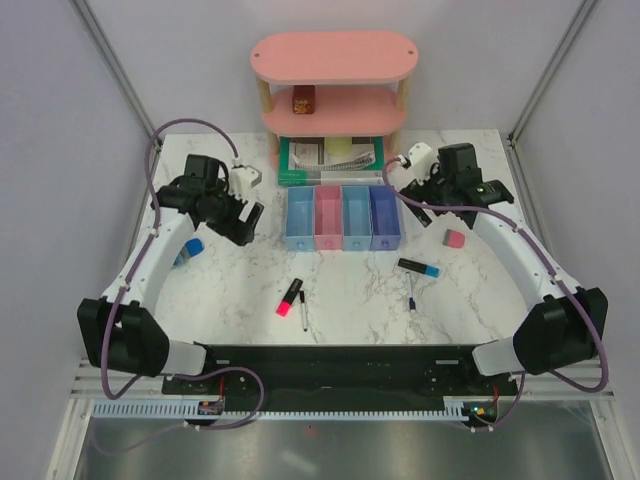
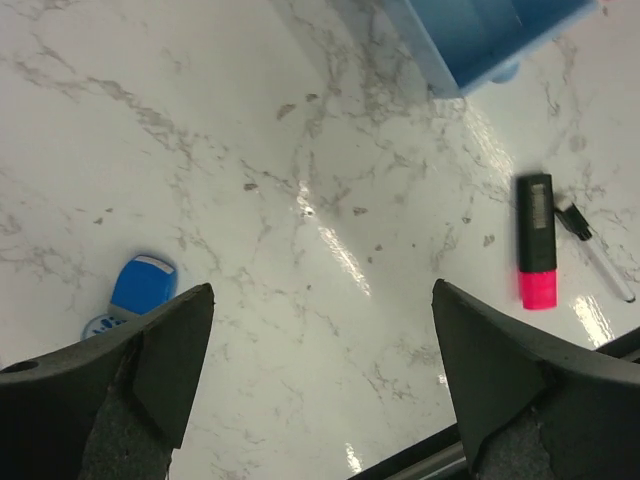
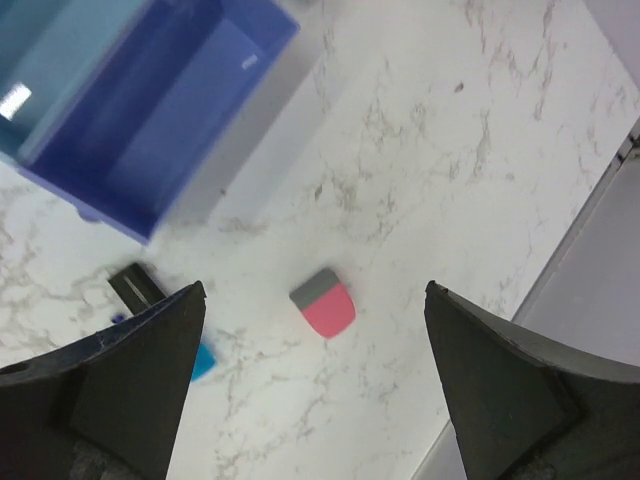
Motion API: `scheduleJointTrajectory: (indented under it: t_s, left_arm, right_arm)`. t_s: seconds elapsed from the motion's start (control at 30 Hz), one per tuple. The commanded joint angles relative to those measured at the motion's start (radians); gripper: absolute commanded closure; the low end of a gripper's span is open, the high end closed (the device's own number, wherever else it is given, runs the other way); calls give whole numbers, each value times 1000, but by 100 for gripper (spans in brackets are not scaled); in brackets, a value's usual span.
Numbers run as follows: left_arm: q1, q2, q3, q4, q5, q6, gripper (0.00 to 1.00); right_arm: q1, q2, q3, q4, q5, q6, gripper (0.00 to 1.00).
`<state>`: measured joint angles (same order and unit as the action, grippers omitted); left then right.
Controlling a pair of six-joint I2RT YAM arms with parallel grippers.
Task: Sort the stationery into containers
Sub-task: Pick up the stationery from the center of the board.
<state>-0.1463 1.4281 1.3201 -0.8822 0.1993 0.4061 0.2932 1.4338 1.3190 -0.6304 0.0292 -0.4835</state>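
White marble-patterned tabletop [image 1: 355,300] between pale walls. Toward the far edge, at mid-width, four narrow plastic trays joined in a row [image 1: 343,217]: light blue, pink, light blue, purple-blue, all seemingly bare inside.

Loose stationery nearer:
- Left of centre toward the near edge: pink-and-black highlighter [image 1: 290,298] and thin pen [image 1: 302,310].
- Right of centre: black-and-blue highlighter [image 1: 417,267] and second thin pen [image 1: 410,293].
- Near the right edge: pink-and-grey eraser [image 3: 323,302].
- Near the left edge: oblong blue patterned correction-tape dispenser [image 2: 140,290].

Right hand [image 3: 315,380] spread wide, holding nothing, hanging above the eraser. Left hand [image 2: 320,370] likewise spread and holding nothing, above bare marble between dispenser and pink highlighter.

Likely step: fetching the eraser. Lower straight down, centre the block between the fingers and close across its narrower width. Lift clear before crossing to a tray, and keep off the purple-blue wall.
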Motion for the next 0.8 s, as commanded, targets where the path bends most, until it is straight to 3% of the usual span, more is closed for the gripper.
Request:
scheduleJointTrajectory:
  t_s: [0.0, 0.27, 0.43, 0.6, 0.77]
  left_arm:
    - [-15, -95, -125, 45, 69, 74, 3]
    - [-13, -178, -173, 49, 86, 53, 2]
    - [-13, -189, -183, 49, 86, 34, 2]
    - [-13, -195, -186, 46, 72, 22, 2]
    - [-13, -193, -182, 43, 58, 23, 2]
  right_arm:
    - [-126, -15, -113, -28, -125, -176, 2]
    - [-336, 68, -195, -46, -225, -473, 2]
    - [-414, 175, -152, -58, -336, -489, 2]
    - [-430, 290, -47, -46, -385, -151, 2]
    - [-433, 280, -118, 44, -425, 74, 2]
